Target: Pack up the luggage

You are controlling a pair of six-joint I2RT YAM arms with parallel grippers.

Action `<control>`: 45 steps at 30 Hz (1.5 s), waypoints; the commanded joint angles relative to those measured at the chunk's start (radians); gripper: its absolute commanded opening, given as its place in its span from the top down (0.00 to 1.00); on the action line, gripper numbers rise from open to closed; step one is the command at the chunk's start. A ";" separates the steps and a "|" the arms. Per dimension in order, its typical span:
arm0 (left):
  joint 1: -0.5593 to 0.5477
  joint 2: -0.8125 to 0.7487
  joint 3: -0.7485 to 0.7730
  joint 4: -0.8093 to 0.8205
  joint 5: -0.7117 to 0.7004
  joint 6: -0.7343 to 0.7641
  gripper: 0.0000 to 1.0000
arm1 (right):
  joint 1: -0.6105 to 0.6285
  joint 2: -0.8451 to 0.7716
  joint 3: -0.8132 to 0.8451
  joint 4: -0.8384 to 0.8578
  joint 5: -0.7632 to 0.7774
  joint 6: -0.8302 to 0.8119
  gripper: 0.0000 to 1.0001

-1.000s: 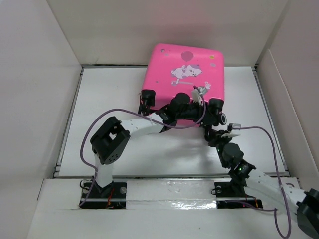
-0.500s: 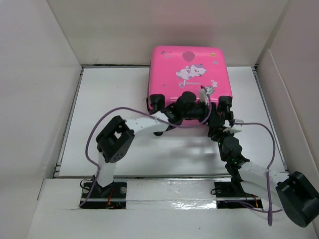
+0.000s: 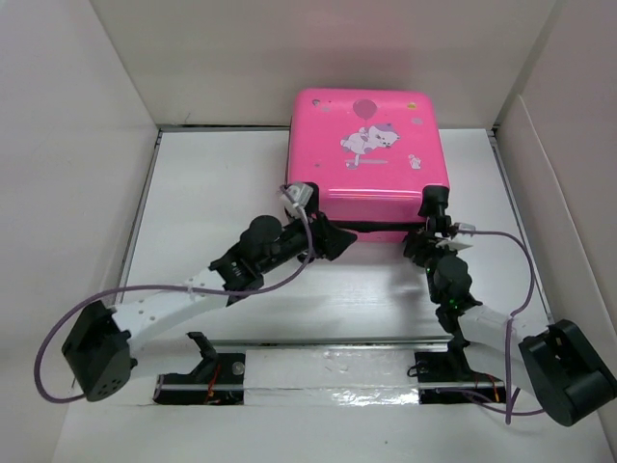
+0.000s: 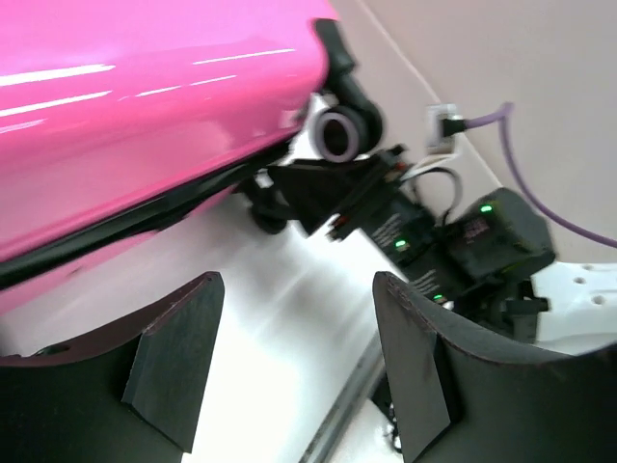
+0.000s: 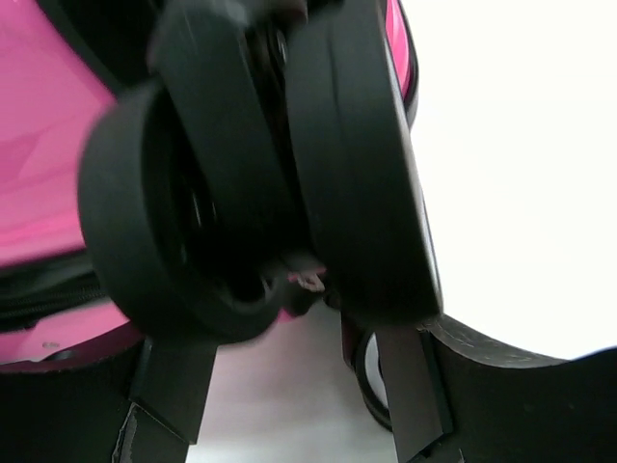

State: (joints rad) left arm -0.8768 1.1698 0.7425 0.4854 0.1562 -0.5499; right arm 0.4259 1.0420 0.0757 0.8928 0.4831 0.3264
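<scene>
From above, the luggage (image 3: 366, 159) lies flat and closed at the far side of the table (image 3: 217, 174), right of the middle, its back edge against the far wall. The white cartoon print faces up and the wheeled end faces the arms. The left gripper (image 3: 333, 237) reaches in high from the left, and its dark fingers sit just at the near left part of the pink shell. The right gripper (image 3: 430, 220) is at the near right corner, right by the black wheel (image 3: 434, 200) there. A purple cable (image 3: 496, 236) loops off the right wrist.

In the left wrist view, the 2 fingers (image 4: 174, 371) stand spread apart with only bare white table between them, so they are released and grasp nothing. The glossy pink luggage (image 4: 145, 106) fills the upper left, with a dark seam line along its lower edge. A wheel (image 4: 339, 133) shows at its corner, and beyond it is the right arm (image 4: 482, 236) with small green lights.

In the right wrist view, a blurred black twin wheel (image 5: 260, 174) looms very close and fills most of the frame, with pink shell (image 5: 48, 145) at the left. The right gripper (image 5: 294, 362) has its fingers (image 5: 169, 386) spread wide, unclenched, below the wheel. Whether their tips touch the wheel cannot be told.
</scene>
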 commanded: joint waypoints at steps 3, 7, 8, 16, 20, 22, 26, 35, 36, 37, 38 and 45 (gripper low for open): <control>0.013 -0.218 -0.143 -0.122 -0.314 0.019 0.39 | -0.030 0.019 0.065 0.089 0.019 -0.046 0.33; 0.099 -0.285 -0.199 -0.209 -0.402 -0.019 0.27 | -0.052 0.075 0.099 0.118 -0.049 -0.098 0.39; 0.136 -0.289 -0.213 -0.212 -0.388 -0.027 0.24 | -0.061 0.087 0.099 0.151 -0.058 -0.102 0.42; 0.245 -0.230 -0.223 -0.102 -0.339 0.014 0.13 | -0.070 0.185 0.108 0.248 -0.147 -0.138 0.96; 0.245 -0.170 -0.189 -0.033 -0.261 0.041 0.14 | -0.070 0.181 0.079 0.284 -0.155 -0.136 1.00; 0.245 -0.133 -0.175 -0.016 -0.228 0.045 0.14 | -0.070 0.165 0.067 0.285 -0.153 -0.136 1.00; 0.245 -0.053 -0.137 0.042 -0.106 0.057 0.19 | 0.020 0.133 0.033 0.273 -0.135 -0.121 1.00; 0.233 0.076 -0.081 0.151 -0.017 0.048 0.63 | 0.174 0.133 0.001 0.367 -0.150 -0.162 1.00; 0.233 0.086 -0.075 0.153 -0.012 0.050 0.65 | 0.174 0.119 0.009 0.327 -0.161 -0.161 1.00; 0.222 0.103 -0.069 0.156 -0.007 0.047 0.67 | 0.184 0.095 0.022 0.283 -0.161 -0.161 1.00; 0.222 0.111 -0.060 0.162 0.003 0.047 0.73 | 0.197 0.090 0.053 0.243 -0.158 -0.170 1.00; 0.211 0.136 -0.034 0.191 0.046 0.027 0.85 | 0.341 0.182 0.188 0.198 -0.236 -0.174 1.00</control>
State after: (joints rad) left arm -0.6601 1.2915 0.6445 0.5610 0.1734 -0.5289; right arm 0.6922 1.1755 0.1799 1.0889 0.2947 0.1730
